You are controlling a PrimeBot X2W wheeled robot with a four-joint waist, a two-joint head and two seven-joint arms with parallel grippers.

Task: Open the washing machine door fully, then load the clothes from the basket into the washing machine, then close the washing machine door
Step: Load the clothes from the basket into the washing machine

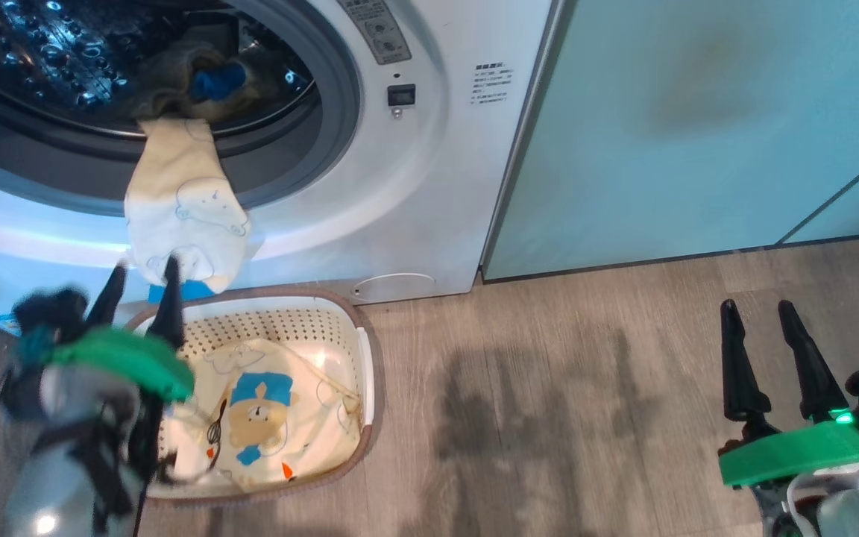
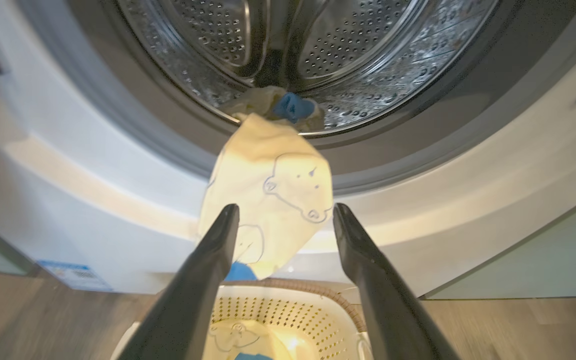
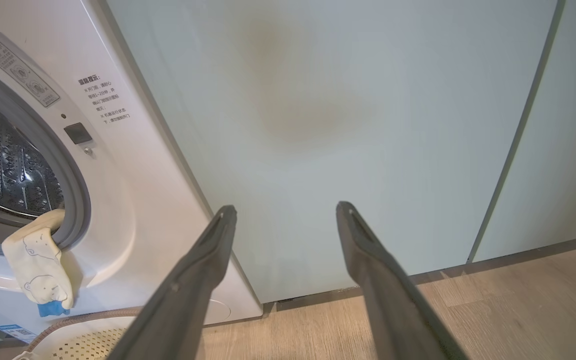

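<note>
Washing machine (image 1: 414, 224), big and white, stands straight ahead of the left gripper (image 1: 145, 267) with its round opening uncovered. To that gripper's right, and directly beyond the right gripper (image 1: 756, 306), runs a wall of pale green cabinets (image 1: 698, 149). Grey-brown wooden floor (image 1: 586, 410) lies under both arms.

Below the left gripper, the basket (image 1: 366, 373) sits on the floor against the machine's foot. It holds a bear-print piece (image 1: 273, 418) of the clothes. A second cream piece (image 1: 183, 216) drapes out over the grey door seal and hangs just beyond the left fingertips, its blue hem down near the basket rim.

Both grippers are spread wide and carry nothing. The left one's fingers frame the hanging piece (whether they brush it I cannot tell; that arm is blurred from above). The right one hovers well clear of everything, over bare floor.

From the left wrist you look deep into the steel drum (image 2: 348, 55), where a blue patch of cloth rests behind the lip. The head view takes in the printed bear in the basket. The right wrist view catches the latch slot (image 3: 78, 133) beside the opening.
</note>
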